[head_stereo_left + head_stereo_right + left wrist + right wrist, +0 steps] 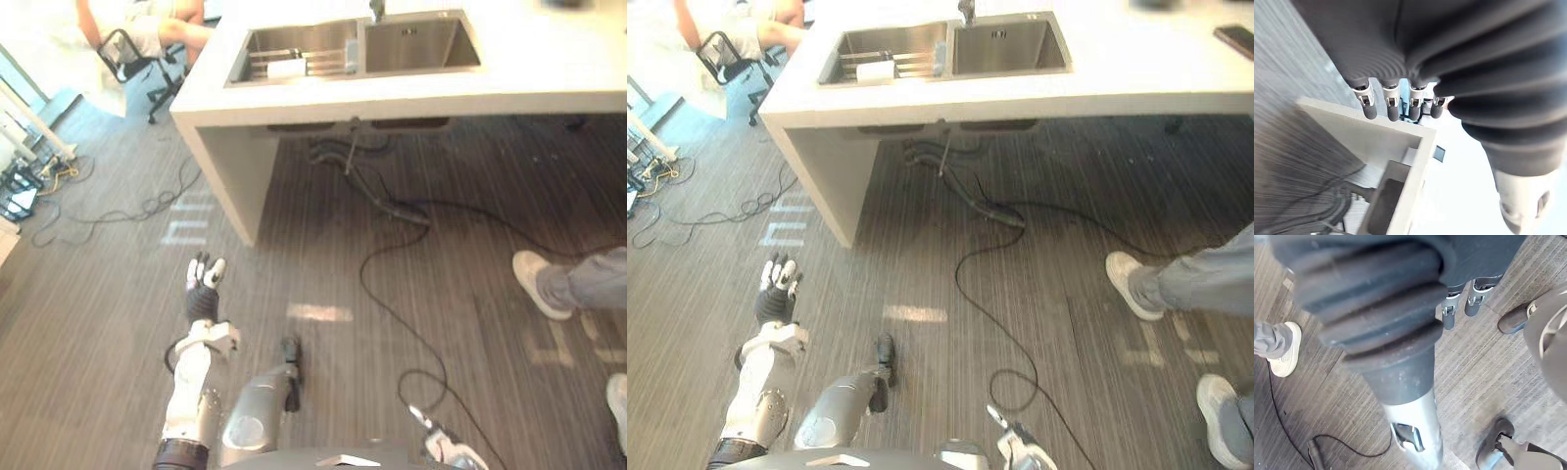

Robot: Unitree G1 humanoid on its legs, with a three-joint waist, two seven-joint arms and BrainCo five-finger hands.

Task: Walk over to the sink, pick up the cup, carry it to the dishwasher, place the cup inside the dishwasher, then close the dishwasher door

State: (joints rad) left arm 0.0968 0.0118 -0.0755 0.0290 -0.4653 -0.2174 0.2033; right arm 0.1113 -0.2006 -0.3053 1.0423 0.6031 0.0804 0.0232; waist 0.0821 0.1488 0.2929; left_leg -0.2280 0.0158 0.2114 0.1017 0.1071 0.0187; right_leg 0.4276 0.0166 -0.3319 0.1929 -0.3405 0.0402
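Observation:
The white counter point(549, 69) with a steel double sink point(416, 44) stands ahead, across a stretch of floor. In the sink's left basin point(882, 49) a small white thing point(286, 68) lies by a wire rack; I cannot tell whether it is the cup. My left hand point(203, 284) is held low over the floor, well short of the counter's left end, its fingers point(1393, 110) straight and holding nothing. My right hand point(1448, 317) hangs low at my right side, fingers relaxed and empty.
A person's legs and pale shoes point(537, 284) stand on the floor at the right. Another person sits on an office chair point(137, 54) beyond the counter's left end. Loose cables point(127, 209) lie at the left, hoses point(970, 201) under the sink. A dark phone point(1236, 39) lies on the counter.

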